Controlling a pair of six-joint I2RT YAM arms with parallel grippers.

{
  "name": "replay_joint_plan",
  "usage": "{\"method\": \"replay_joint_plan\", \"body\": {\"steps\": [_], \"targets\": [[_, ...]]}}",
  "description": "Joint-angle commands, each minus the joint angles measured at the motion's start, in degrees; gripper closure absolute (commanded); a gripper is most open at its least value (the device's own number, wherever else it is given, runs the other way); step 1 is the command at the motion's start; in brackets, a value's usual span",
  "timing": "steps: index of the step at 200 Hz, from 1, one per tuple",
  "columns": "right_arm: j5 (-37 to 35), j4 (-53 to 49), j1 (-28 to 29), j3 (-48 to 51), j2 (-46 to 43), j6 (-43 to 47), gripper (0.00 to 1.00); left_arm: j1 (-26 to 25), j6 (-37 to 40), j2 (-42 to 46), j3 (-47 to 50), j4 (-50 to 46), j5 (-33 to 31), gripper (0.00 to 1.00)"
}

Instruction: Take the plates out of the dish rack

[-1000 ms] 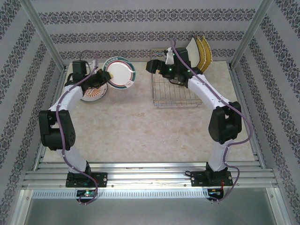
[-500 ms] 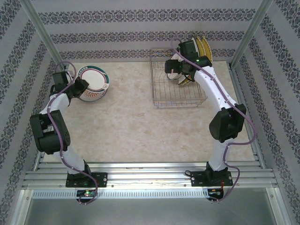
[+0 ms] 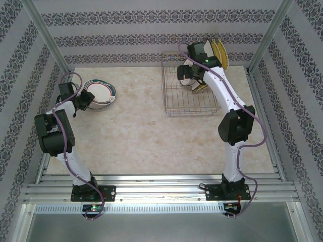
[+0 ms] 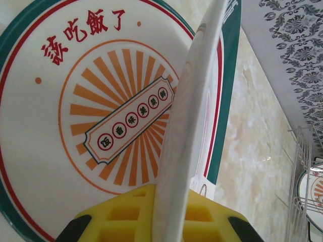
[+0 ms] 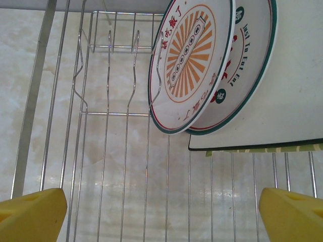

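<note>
The left gripper (image 3: 82,100) is clamping shut on the rim of a round plate (image 4: 187,126) at upper left, just over another patterned plate (image 4: 75,101). The right gripper (image 5: 161,214) is hanging wide open and holding nothing above the dish rack (image 3: 192,110) at upper right — two round plates (image 5: 192,60) are standing inside it.

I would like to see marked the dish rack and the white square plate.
dish rack (image 3: 189,101): top external view, wire floor.
white square plate (image 5: 298,101): right wrist view, plain face.

Plates (image 5: 192,65) stand in the dish rack (image 3: 189,101) at the table's (image 3: 151,136) far right; more plates (image 3: 103,93) lie far left.
</note>
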State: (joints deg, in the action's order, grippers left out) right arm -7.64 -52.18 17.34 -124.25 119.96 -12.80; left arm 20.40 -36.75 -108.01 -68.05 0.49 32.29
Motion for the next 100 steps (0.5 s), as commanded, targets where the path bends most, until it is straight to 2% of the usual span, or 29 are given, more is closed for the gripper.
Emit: {"method": "replay_joint_plan", "body": {"steps": [1, 56, 100], "targets": [[0.3, -1.8, -0.8, -2.4, 1.2, 1.1, 0.02, 0.9, -0.1, -1.3, -1.3, 4.6, -0.3, 1.00], [0.6, -1.7, -0.8, -2.8, 2.1, 1.1, 0.02, 1.2, 0.5, -3.7, -1.9, 3.7, -0.4, 1.00], [1.1, -1.5, -0.8, -2.7, 2.1, 1.1, 0.02, 1.2, 1.7, -4.0, -1.7, 2.0, 0.1, 0.80]]}}
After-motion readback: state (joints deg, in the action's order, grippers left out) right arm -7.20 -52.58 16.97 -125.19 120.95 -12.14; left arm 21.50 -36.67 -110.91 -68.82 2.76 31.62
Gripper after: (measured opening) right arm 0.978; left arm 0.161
